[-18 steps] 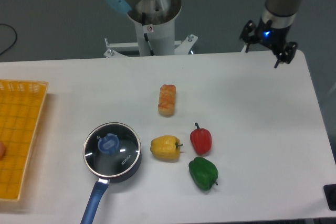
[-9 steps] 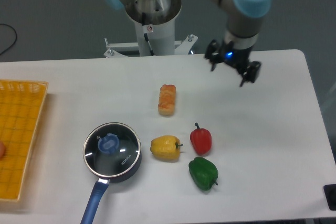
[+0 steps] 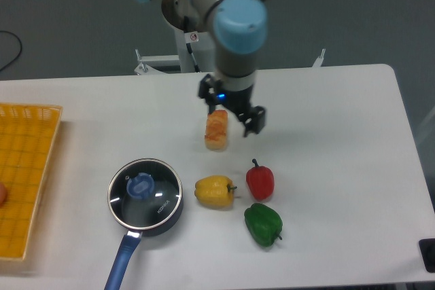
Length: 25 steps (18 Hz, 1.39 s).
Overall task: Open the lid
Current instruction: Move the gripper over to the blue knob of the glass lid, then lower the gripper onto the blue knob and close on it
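Gripper (image 3: pixel 232 111) is hanging over the table (image 3: pixel 326 140) w/ fingers (image 3: pixel 255 121) spread wide, holding nothing, just above the bread roll (image 3: pixel 216 129). The lid (image 3: pixel 145 191) is sitting closed on the saucepan (image 3: pixel 139 219), front-left, well apart from the gripper, beside a yellow pepper (image 3: pixel 214 191).

An orange-brown bread roll (image 3: pixel 216 130) lies on the white table (image 3: pixel 340 140), just left of and below the pincer, partly overlapped by it. A glossy red bell pepper (image 3: pixel 259 181) sits below the pincer, a yellow bell pepper (image 3: pixel 214 191) down to its left, and a green bell pepper (image 3: pixel 263 224) lowest. A yellow plastic mesh basket (image 3: pixel 24 174) rests far left.
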{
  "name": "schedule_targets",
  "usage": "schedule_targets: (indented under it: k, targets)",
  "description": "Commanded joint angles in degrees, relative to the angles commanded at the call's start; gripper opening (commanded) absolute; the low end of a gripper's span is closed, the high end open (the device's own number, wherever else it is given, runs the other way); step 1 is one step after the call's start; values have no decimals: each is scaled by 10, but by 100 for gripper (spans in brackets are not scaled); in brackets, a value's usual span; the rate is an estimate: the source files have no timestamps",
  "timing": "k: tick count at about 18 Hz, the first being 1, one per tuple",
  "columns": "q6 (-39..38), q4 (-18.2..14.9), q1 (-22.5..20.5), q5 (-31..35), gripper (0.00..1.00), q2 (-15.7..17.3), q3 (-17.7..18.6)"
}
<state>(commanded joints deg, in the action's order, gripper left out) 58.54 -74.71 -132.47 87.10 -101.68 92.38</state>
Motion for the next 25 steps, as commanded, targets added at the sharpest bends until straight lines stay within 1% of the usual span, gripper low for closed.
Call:
schedule_targets:
  k: [4, 7, 9, 13, 15, 17, 19, 21, 25]
  targets:
    - [-25, 0, 54, 10, 100, -22, -18]
    - [-49, -1, 96, 51, 100, -58, -46]
    - [-62, 0, 111, 57, 100, -75, -60]
    - [-69, 1, 124, 55, 100, -93, -84]
    - [-70, 4, 129, 55, 100, -98, -85]
    - [-70, 18, 131, 57, 100, -106, -85]
    - [-69, 18, 131, 58, 100, -113, -85]
    - [-69, 27, 131, 59, 100, -120, -85]
    - [-70, 34, 131, 59, 100, -125, -85]
